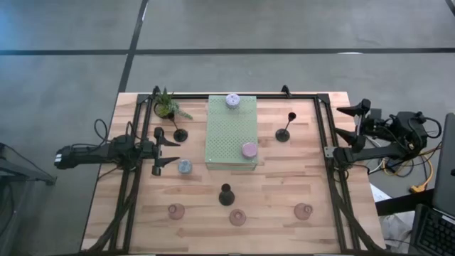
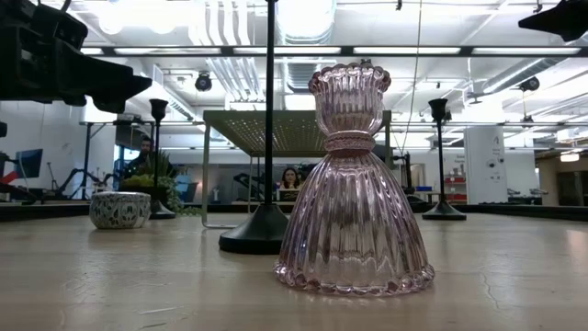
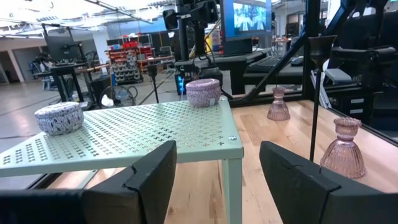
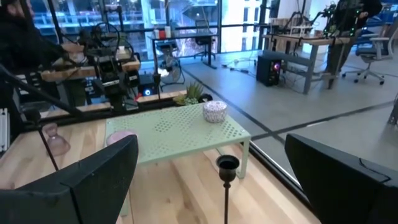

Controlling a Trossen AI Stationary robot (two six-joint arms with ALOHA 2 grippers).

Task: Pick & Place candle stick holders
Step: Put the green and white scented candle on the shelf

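barely begun: two cups (image 1: 232,100) sit on the stand (image 1: 231,135).
left gripper (image 1: 166,150) at nine o'clock, jaws released, empty; right gripper (image 1: 353,126) at three o'clock, likewise; other holders wait.

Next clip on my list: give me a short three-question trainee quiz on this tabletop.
1. True or false: the pale green perforated stand carries two small round cups.
2. How many slim black stemmed candlesticks stand on the wooden table? A) two B) three C) four
3. Fill in: the left gripper is ____, near the pale blue round cup.

Key:
1. True: a lilac patterned cup at the far edge, a pink cup near the front corner.
2. B.
3. open, holding nothing.
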